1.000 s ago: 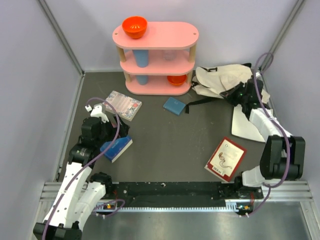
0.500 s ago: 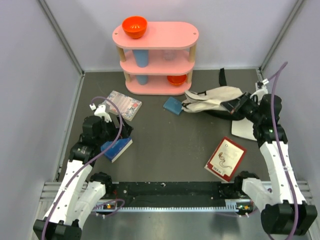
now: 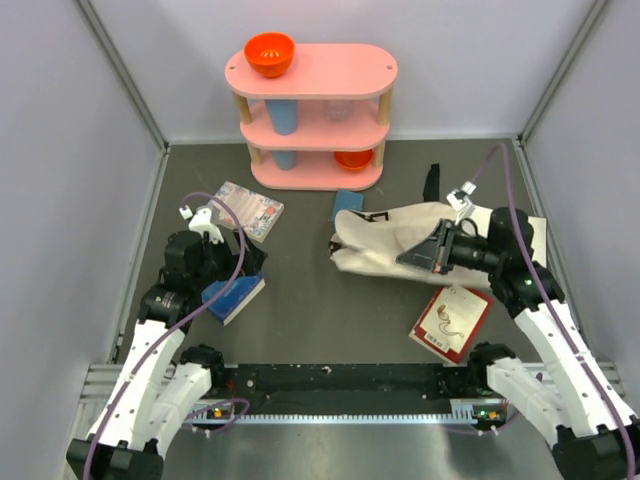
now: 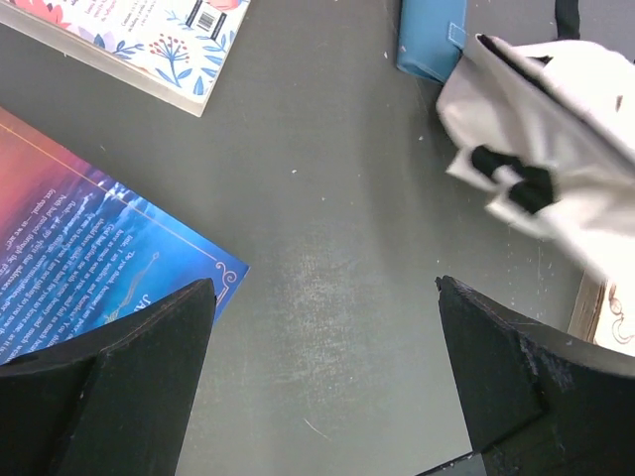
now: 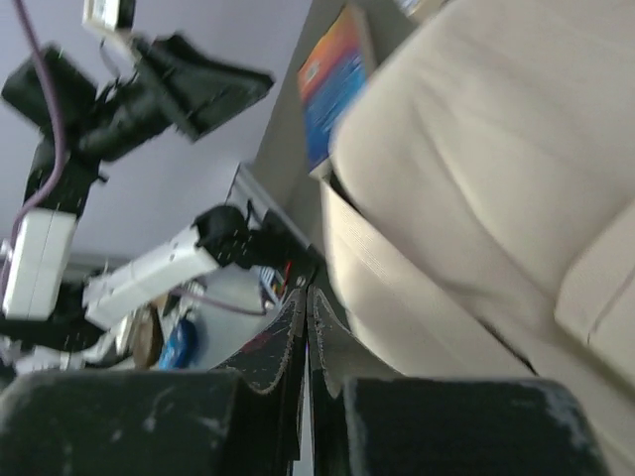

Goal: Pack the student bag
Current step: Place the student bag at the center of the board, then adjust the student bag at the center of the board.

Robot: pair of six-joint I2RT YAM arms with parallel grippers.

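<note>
Slumping soft cream canvas student bag [image 3: 372, 236], pinched by right pincer [image 3: 425, 253]

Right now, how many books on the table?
3: floral book back left, blue book by the left hand, red-and-white book front right. The student bag may hide more.

I'm standing in what is looking like a robotics lab test cell, not a lived-in room. Plain pale walls [image 3: 60, 150] are closing in a dark mat [image 3: 330, 310] on three sides, with bare metal posts [image 3: 125, 75] running up the far corners. Two cabled arms, left [image 3: 160, 330] and right [image 3: 545, 315], are sitting bolted to a metal rail [image 3: 600, 380] at the near edge. A pink shelf [image 3: 330, 70], books [image 3: 247, 210] and a bag [image 3: 390, 240] are sitting out on the mat.
</note>
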